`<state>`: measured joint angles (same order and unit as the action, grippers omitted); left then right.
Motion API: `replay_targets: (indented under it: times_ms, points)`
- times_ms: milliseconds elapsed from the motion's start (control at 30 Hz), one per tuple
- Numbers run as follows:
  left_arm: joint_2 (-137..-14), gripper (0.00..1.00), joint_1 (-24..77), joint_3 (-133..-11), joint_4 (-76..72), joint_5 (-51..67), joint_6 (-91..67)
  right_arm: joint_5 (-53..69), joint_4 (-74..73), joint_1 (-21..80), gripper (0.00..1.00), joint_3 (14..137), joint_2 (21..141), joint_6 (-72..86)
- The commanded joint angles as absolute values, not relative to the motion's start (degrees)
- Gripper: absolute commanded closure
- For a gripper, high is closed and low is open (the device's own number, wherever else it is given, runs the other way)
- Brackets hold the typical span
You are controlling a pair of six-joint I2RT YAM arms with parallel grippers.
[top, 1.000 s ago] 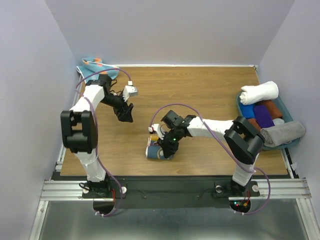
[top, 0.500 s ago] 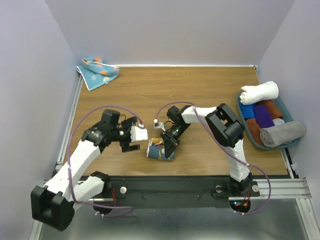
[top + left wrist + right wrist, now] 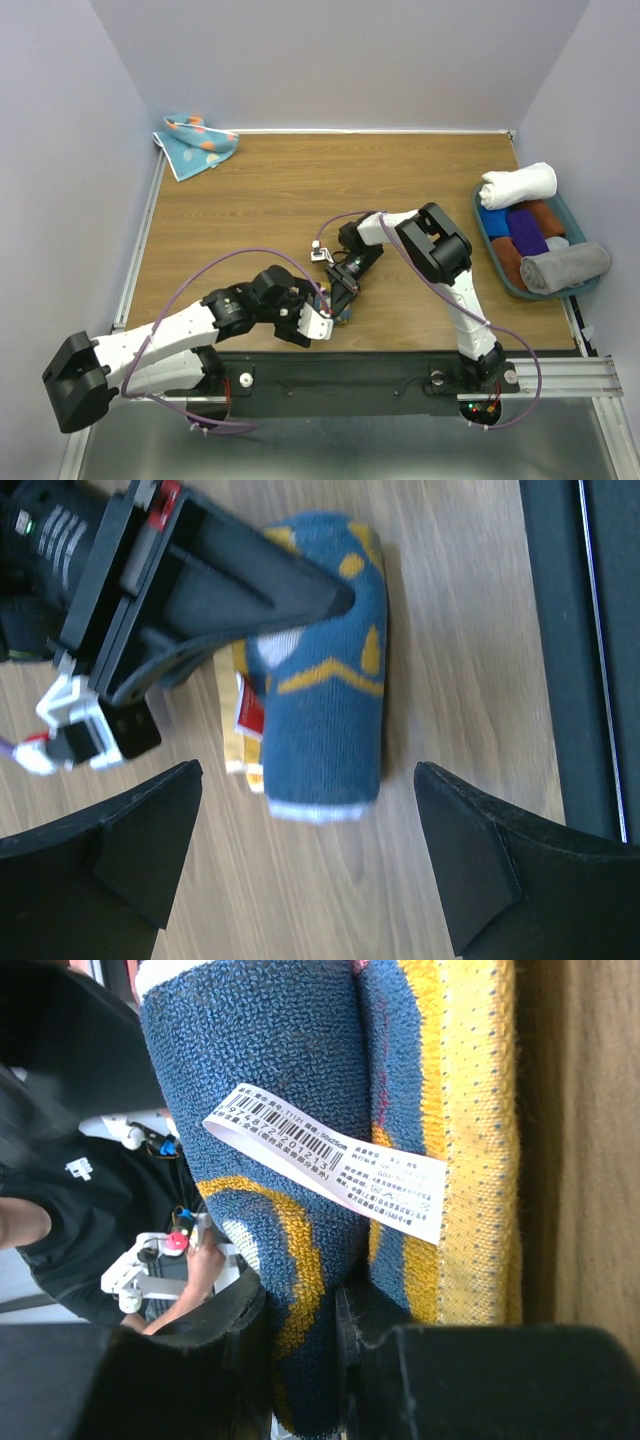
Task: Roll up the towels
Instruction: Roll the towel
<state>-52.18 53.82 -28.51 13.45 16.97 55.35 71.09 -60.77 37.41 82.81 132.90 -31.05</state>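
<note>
By the worktop's near edge, the left arm lay stretched low, the left tool spread wide astride the rolled navy-and-yellow towel; the right arm was bent sharply, the right tool clamped on that towel's layers.

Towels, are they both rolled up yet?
Not yet. The yellow-and-navy towel is mostly rolled into a bundle near the front edge. The right claw is shut on it and the left claw hangs open around it, so that one is in hand. The blue dotted towel lies unrolled in the far left corner, untouched; it is left to do.
</note>
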Motion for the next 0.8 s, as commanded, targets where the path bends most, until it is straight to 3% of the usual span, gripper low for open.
replay_targets:
  times_ms: [0, 233, 333, 367, 467, 500, 667, 700, 767]
  points:
    - [-56.8, 0.01, 59.2, -26.8, 3.7, 10.6, 51.1, 68.7, -62.1, 37.0, 0.99, 84.4, 135.5, -34.3]
    - [-63.6, 0.03, 61.7, -25.1, -2.6, 6.3, 50.4, 68.6, -62.7, 36.5, 0.99, 84.5, 135.5, -35.1]
    - [-63.5, 0.23, 61.9, -24.7, -2.1, 6.2, 50.5, 68.3, -62.8, 36.3, 0.99, 84.6, 135.6, -35.2]
    - [-64.0, 0.33, 61.9, -25.5, -1.2, 6.6, 49.8, 68.0, -62.7, 36.1, 0.96, 84.7, 135.4, -35.3]
    - [-67.2, 0.47, 61.9, -28.8, 6.1, 11.3, 47.6, 67.8, -62.8, 35.7, 0.93, 85.3, 134.7, -34.9]
    - [-68.3, 0.56, 61.8, -31.1, 7.6, 12.6, 46.6, 67.4, -62.8, 35.6, 0.91, 85.9, 134.3, -34.6]
    - [-72.2, 0.76, 61.9, -33.0, 10.6, 16.4, 43.3, 66.3, -63.0, 35.6, 0.88, 86.6, 132.6, -34.3]
    - [-72.3, 0.85, 61.8, -33.1, 11.3, 16.7, 43.5, 65.7, -63.1, 35.6, 0.86, 86.6, 132.5, -34.2]
    - [-72.7, 0.90, 61.5, -33.5, 12.7, 18.3, 43.8, 65.1, -63.1, 35.2, 0.74, 86.7, 132.3, -34.2]
